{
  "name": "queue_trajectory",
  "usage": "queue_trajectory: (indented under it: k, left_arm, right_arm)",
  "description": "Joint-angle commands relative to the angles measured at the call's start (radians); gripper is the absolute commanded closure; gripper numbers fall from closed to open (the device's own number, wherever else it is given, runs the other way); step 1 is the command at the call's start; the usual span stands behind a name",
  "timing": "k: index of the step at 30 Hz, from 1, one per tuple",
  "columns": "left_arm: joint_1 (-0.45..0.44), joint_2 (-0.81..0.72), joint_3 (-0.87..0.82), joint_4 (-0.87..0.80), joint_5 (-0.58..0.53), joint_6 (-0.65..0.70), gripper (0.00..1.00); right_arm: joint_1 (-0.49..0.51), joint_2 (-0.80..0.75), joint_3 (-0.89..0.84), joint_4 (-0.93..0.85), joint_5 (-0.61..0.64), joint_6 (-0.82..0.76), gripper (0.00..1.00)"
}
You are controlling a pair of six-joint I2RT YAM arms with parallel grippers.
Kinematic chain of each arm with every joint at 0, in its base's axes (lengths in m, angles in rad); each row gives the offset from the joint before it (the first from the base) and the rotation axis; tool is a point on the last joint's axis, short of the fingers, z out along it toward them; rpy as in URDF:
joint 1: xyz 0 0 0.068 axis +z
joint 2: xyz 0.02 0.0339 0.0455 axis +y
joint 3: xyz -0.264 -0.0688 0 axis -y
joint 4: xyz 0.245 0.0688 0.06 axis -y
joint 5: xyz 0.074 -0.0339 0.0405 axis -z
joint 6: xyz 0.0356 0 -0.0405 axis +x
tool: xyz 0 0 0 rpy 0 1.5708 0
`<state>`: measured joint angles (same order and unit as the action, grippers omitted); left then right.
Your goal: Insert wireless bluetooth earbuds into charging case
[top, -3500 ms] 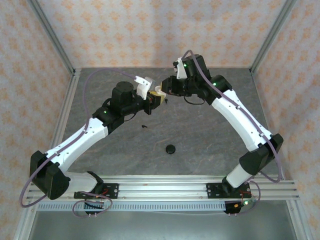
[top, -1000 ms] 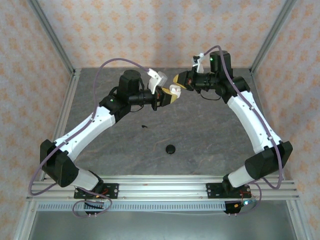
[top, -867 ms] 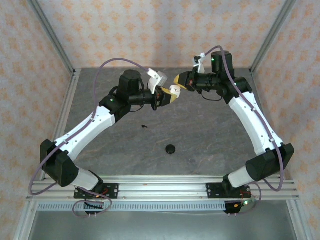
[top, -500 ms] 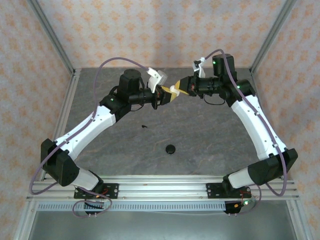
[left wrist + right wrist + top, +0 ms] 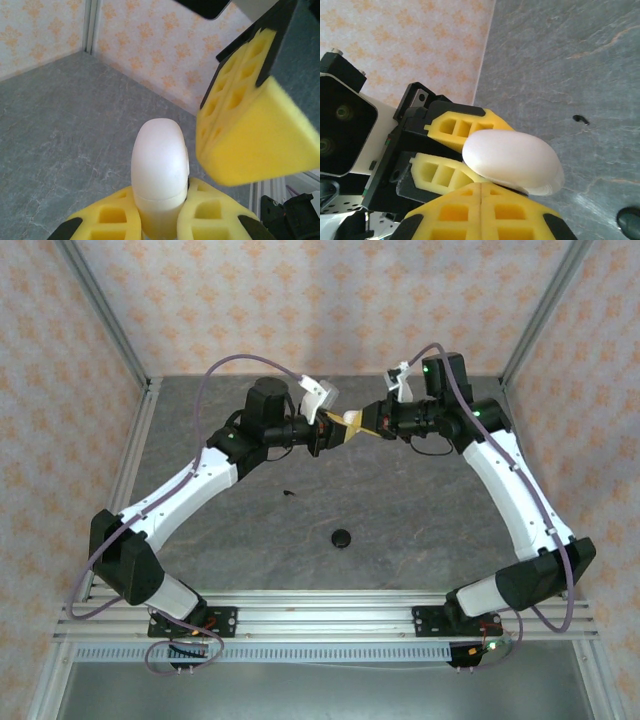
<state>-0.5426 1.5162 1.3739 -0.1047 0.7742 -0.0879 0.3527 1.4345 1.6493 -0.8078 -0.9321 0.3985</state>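
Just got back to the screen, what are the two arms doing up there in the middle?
The left gripper holds the white charging case up off the table, clamped between its jaws. The right gripper, jaws shut, has its tips right beside the case. I can't tell whether the lid has parted. A small black earbud and a round black piece lie on the table below.

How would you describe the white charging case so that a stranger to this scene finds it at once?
Look above the far middle of the grey table. There the left gripper, tip to tip with the right gripper, holds a white case, smooth and egg-shaped, between its yellow fingers. Unlike it, the tiny black bit and the round black piece lie on the table.
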Motion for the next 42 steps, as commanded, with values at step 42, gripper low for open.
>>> queue_trajectory:
  k: [42]
  left_arm:
    - [0.456, 0.46, 0.104, -0.674, -0.344, 0.156, 1.0]
  right_arm:
    - [0.115, 0.109, -0.253, -0.073, 0.324, 0.2, 0.69]
